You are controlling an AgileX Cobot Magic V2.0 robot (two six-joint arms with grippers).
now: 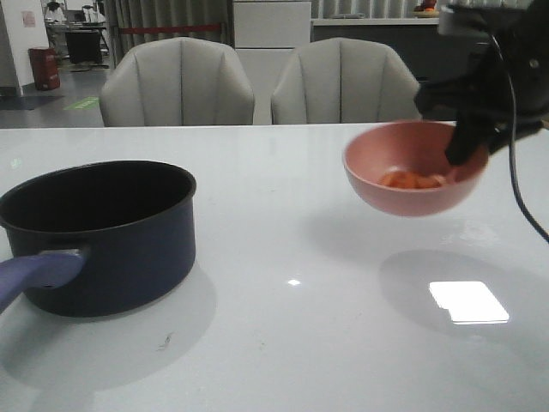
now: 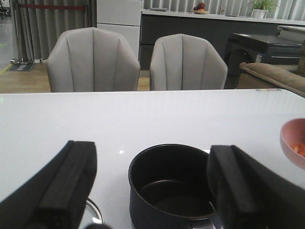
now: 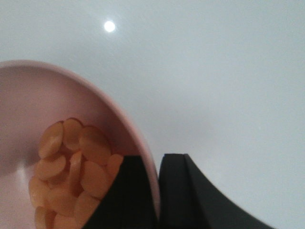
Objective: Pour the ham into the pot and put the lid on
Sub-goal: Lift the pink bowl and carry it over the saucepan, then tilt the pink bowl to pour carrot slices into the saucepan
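Ham slices lie heaped in the pink bowl, whose rim the right gripper pinches, one finger inside and one outside, holding it lifted off the white table. The left gripper hangs spread wide and empty back from the pot. Judged from this, the carry is in hand: next the bowl must cross to the well-separated pot, then tip over its black mouth.

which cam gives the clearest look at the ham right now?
Right wrist view: the ham shows at the lower left as a pile of orange slices in the pink bowl, whose rim the right gripper pinches. Front view shows only a small orange patch. Left wrist view catches a sliver at its edge.
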